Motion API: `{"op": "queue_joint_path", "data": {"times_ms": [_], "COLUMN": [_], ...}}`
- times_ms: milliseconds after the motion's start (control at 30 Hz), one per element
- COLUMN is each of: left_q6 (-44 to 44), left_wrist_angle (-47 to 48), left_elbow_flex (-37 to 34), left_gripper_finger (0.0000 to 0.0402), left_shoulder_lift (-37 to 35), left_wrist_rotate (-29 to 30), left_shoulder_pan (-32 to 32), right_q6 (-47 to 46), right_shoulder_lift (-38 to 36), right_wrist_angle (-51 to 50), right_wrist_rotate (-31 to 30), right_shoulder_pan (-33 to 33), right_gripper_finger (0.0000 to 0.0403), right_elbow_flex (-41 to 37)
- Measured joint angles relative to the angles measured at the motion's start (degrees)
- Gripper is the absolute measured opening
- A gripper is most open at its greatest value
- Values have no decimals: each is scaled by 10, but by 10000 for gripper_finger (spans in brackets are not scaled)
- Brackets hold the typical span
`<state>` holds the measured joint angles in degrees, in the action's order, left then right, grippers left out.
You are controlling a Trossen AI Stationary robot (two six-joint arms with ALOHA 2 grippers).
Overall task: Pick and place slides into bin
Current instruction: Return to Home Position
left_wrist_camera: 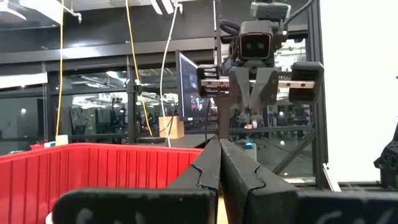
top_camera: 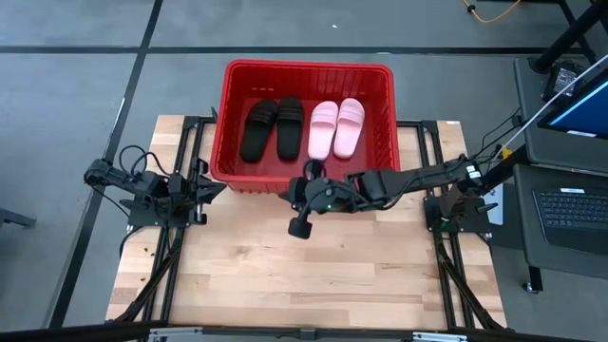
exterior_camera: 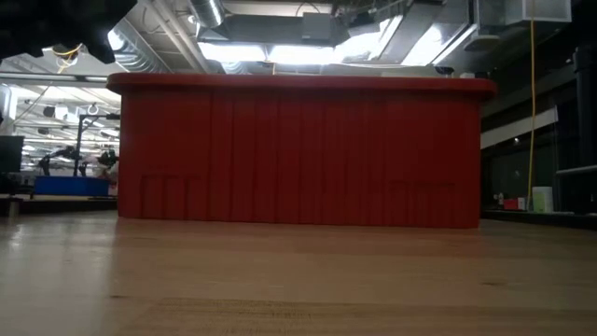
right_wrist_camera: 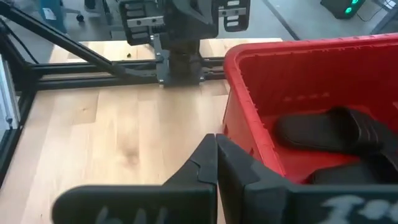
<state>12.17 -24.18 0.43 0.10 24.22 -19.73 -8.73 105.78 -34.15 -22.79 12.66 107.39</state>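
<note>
Two black slides [top_camera: 271, 128] and two pink slides [top_camera: 336, 127] are laid side by side inside the red bin [top_camera: 309, 68], the black ones on the left and the pink ones on the right. The bin is set on the tabletop [top_camera: 304, 275], at the upper middle of the high view. The left claw [left_wrist_camera: 219, 146] is seen at the middle left, near the bin's lower left corner. The right claw [right_wrist_camera: 215, 142] is held in the middle, just below the bin's lower edge. Both claws are pressed fully closed, and nothing is gripped.
</note>
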Motion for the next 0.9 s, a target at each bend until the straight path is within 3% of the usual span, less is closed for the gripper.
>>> {"op": "queue_joint_path", "data": {"times_ms": [167,433,633,900], "left_q6": [0,-13,-18,-18], "left_wrist_angle": [-1,11,13,17], "left_elbow_flex": [0,0,0,0], "left_gripper_finger": [2,2,2,2], "left_shoulder_lift": [0,0,0,0], "left_wrist_rotate": [3,63,107,188], "left_shoulder_pan": [0,0,0,0], "right_q6": [-7,-58,-46,-13], "right_shoulder_lift": [-3,-36,-164,-403], "right_wrist_angle": [21,185,263,418], "right_wrist_rotate": [-3,15,14,14], "right_shoulder_pan": [3,3,3,11], "right_gripper_finger": [3,3,4,4], "right_elbow_flex": [-27,-202,-330,-598]}}
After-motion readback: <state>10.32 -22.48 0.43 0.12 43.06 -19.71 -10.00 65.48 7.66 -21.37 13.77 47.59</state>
